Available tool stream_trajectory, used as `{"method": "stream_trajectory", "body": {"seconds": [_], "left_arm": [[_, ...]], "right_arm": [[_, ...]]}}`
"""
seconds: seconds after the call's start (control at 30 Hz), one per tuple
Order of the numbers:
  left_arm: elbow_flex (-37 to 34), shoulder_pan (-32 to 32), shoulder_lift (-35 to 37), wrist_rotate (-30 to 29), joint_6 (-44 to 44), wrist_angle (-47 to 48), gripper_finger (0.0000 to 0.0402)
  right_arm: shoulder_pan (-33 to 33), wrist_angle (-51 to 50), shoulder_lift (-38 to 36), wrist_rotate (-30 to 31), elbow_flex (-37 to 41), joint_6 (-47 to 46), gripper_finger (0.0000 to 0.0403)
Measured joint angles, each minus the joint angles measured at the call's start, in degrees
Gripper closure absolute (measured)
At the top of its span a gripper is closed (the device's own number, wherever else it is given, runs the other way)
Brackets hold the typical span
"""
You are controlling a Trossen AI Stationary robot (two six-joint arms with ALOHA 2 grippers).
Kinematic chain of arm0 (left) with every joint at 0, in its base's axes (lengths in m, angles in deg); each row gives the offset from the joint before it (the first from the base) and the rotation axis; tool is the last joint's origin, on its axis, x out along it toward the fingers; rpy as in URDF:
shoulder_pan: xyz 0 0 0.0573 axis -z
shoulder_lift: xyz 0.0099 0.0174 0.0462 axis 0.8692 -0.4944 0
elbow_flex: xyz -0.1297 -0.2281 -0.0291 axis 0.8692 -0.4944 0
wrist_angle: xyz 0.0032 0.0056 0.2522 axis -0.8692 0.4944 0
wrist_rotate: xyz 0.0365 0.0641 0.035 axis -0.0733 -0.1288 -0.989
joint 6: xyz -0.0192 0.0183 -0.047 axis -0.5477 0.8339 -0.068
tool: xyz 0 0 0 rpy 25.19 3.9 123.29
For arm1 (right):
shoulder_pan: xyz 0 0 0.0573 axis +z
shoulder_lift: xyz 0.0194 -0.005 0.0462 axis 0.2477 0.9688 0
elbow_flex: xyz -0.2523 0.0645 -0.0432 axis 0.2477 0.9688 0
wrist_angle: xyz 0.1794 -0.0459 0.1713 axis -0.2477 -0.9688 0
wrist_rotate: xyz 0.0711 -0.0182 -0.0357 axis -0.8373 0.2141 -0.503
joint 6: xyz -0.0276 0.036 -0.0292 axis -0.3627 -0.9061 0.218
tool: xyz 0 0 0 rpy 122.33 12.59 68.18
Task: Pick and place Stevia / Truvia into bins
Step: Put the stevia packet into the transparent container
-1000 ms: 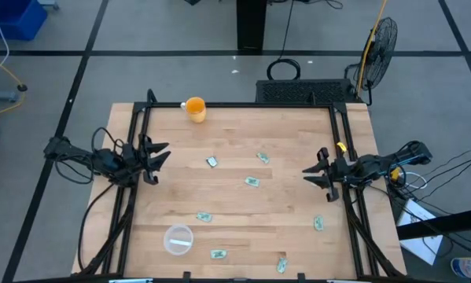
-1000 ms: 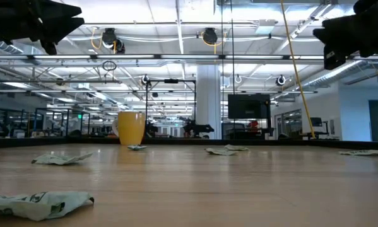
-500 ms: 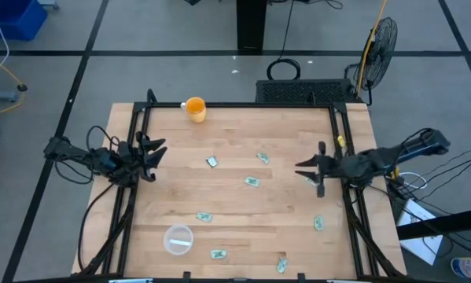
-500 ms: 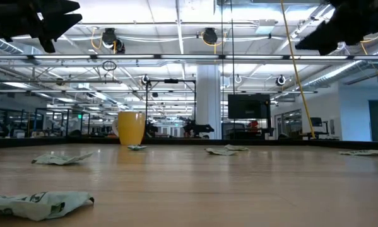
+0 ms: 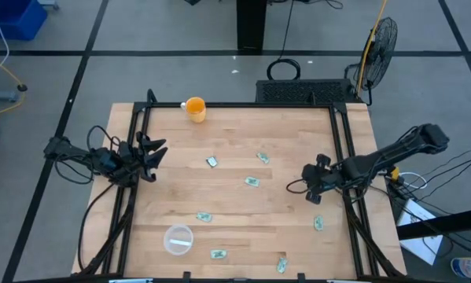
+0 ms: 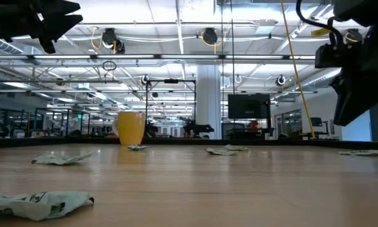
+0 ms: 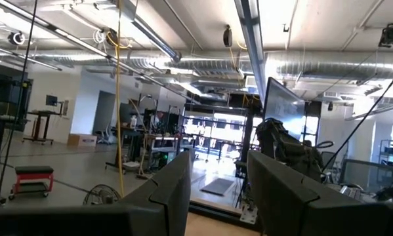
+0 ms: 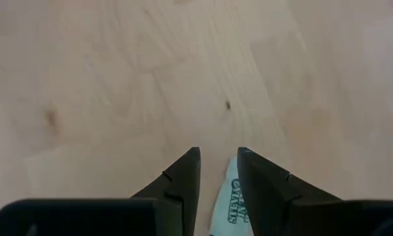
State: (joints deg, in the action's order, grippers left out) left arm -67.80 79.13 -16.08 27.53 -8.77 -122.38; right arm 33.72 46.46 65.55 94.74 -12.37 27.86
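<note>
Scanning from my left, I see the left gripper [image 5: 158,151] parked at the table's [image 5: 290,212] left edge, held level above the wood, its fingers [image 7: 170,193] spread with a plain gap and nothing between them. Ahead of it at the far edge stands an orange cup [image 5: 195,108]. The clear plastic cup [image 5: 178,239] sits near the front edge, left of centre. Green and white sachets lie scattered flat: two beside the cup [image 5: 204,216], three around mid-table [image 5: 212,162] [image 5: 252,181] [image 5: 263,157], one near the right rail, one at the front [image 5: 281,265]. On the right, the right gripper [image 5: 309,191] points down over bare wood, its fingers [image 8: 183,180] parted narrowly and gripping nothing; a sachet [image 8: 233,196] shows on the table just beyond their tips, the one near the right rail [image 5: 318,223].
</note>
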Motion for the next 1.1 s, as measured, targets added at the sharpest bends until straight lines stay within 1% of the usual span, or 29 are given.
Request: {"method": "stream_trajectory", "body": {"seconds": [0.3,0.57,0.67,0.77,0.93,1.1], "left_arm": [[-0.01,0.0,0.0,0.01,-0.15,0.07,0.0245],[0.0,0.0,0.0,0.02,-0.15,0.04,0.0245],[0.0,0.0,0.02,0.02,-0.39,0.01,0.0245],[-0.02,0.0,0.0,0.03,-0.39,-0.02,0.0245],[0.0,0.0,0.02,0.02,-0.37,-0.07,0.0245],[0.0,0.0,0.0,0.02,-1.08,0.11,0.0245]], "right_arm": [[0.0,1.71,3.52,0.01,4.63,-1.8,0.0307],[0.07,9.63,3.58,0.57,11.09,-1.96,0.0307],[0.04,10.16,3.74,1.05,12.48,-3.25,0.0311],[0.04,10.22,3.76,0.75,12.95,-3.9,0.0331],[0.04,11.61,3.78,0.96,13.03,-2.98,0.0392],[-0.05,18.31,3.62,4.42,12.9,0.28,0.0394]]}}
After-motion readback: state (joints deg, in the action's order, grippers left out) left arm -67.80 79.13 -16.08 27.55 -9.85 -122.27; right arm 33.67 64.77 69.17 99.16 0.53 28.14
